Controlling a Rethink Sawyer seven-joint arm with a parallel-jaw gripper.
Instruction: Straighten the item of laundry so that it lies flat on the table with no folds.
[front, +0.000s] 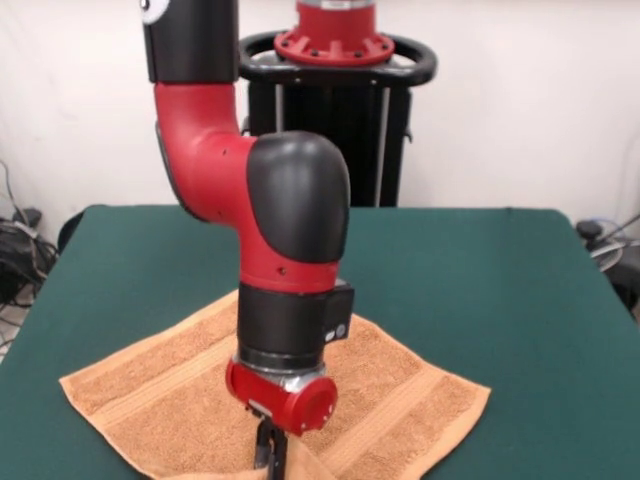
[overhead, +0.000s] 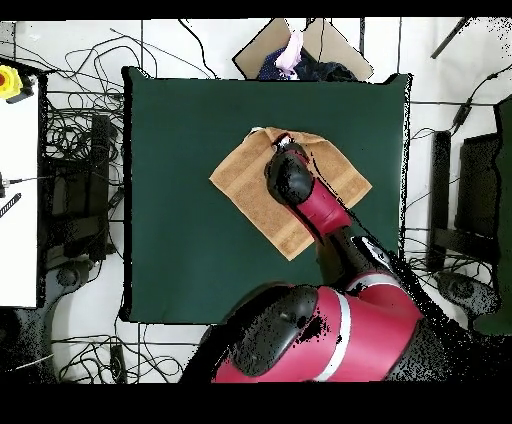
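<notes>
Most of the towel (front: 390, 385) already lies spread on the green worktop (front: 500, 280) behind and beside the pincer (front: 270, 452), which apparently pinches its near corner, where a fold seems left to flatten.

towel's near corner (front: 150, 440): cut off by the front view's bottom edge
towel's middle: hidden behind the arm (front: 285, 300) in both views
gripper (front: 270, 452): runs off the bottom edge, state unreadable
desk (front: 520, 300): near edge out of frame in front view
</notes>
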